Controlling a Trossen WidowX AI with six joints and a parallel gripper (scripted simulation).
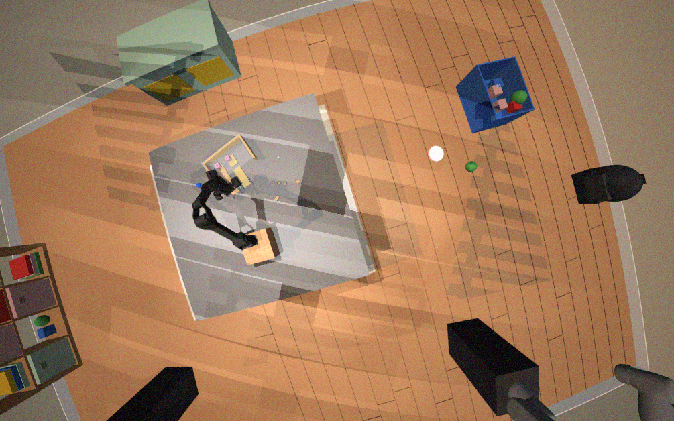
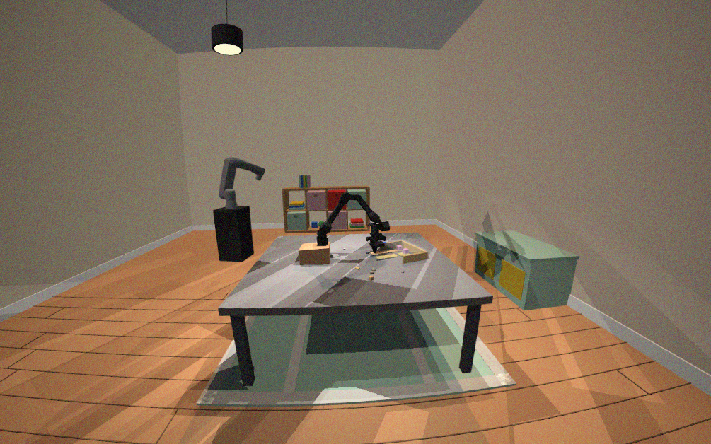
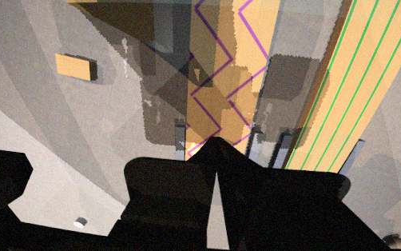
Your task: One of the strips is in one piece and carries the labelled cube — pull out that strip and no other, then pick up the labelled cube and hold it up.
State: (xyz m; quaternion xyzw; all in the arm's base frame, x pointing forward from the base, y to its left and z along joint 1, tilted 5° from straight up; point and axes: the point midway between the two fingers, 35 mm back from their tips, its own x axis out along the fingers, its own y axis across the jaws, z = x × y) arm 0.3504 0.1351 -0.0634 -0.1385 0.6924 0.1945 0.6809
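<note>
My gripper is shut, with its tips down at the near end of a tan strip marked with a purple zigzag. Beside it on the right lies a tan strip with green lines. Both run away from me toward an open wooden tray. Two small pink cubes sit by the strips inside the tray. No label can be read on them, and neither cube shows in the wrist view. Short grey posts flank the near ends of the strips.
A small tan block lies on the grey table left of the strips. Other tiny pieces lie scattered to the right. The arm stands on a wooden base block.
</note>
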